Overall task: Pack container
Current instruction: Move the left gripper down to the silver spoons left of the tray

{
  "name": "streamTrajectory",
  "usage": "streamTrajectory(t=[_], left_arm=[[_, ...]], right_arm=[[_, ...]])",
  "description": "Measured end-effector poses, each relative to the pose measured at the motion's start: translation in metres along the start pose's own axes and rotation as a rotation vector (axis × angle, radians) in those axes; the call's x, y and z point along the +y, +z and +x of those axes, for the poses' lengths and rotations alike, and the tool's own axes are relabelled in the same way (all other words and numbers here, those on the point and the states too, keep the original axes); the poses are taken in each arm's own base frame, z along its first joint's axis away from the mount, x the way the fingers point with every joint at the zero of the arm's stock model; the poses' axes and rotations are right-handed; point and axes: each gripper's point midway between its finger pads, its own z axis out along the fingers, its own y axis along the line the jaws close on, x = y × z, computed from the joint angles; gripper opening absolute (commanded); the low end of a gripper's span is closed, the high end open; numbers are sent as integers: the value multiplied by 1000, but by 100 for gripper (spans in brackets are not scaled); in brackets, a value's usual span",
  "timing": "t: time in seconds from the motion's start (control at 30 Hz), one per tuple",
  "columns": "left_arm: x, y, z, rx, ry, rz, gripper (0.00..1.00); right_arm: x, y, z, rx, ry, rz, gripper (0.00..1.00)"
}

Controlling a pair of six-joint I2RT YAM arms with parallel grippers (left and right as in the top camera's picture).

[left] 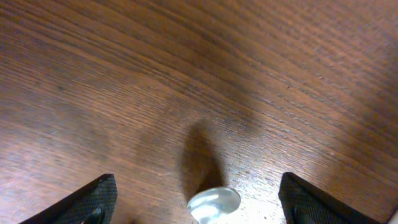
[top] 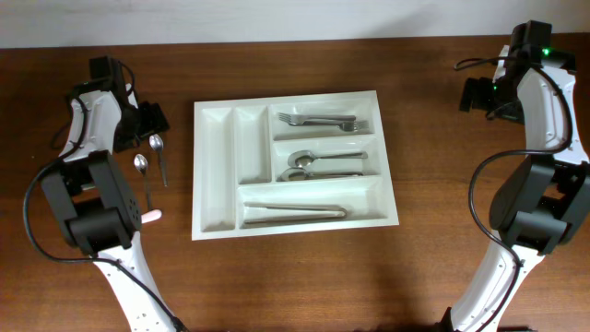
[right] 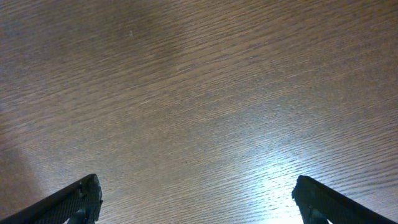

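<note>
The container (top: 214, 166) lies in the middle of the counter (top: 295, 286), just right of the left hand (left: 196, 186) and well left of the right hand (right: 196, 186). At the left we see the left hand spread wide and gripping nothing, with the bowl of a loose spoon (left: 214, 202) between its fingers. A second spoon (top: 141, 166) lies beside it. The container's long compartments hold forks (top: 323, 120) far, spoons (top: 323, 164) in the middle and knives (top: 295, 212) near. The right hand gapes wide above the wood, holding nothing.
</note>
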Motion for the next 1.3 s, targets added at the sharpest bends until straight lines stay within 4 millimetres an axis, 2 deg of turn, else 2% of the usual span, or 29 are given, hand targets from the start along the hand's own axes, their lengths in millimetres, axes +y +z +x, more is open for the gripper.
streamTrajectory(t=[0.13,0.63,0.77,0.9,1.07,1.3], left_arm=[[-1,7,2,10,-5,1,76],[-7,13,-7,-22,-8,36,73],[-10,15,-9,-21,-10,48,69],[-12,16,-12,-25,-13,67,56],[-16,16,-12,-20,-14,104,56],[-23,13,4,52,-20,145,57]], right_arm=[[0,0,0,0,0,0,99],[0,0,0,0,0,0,99],[0,0,0,0,0,0,99],[0,0,0,0,0,0,99],[0,0,0,0,0,0,99],[0,0,0,0,0,0,99]])
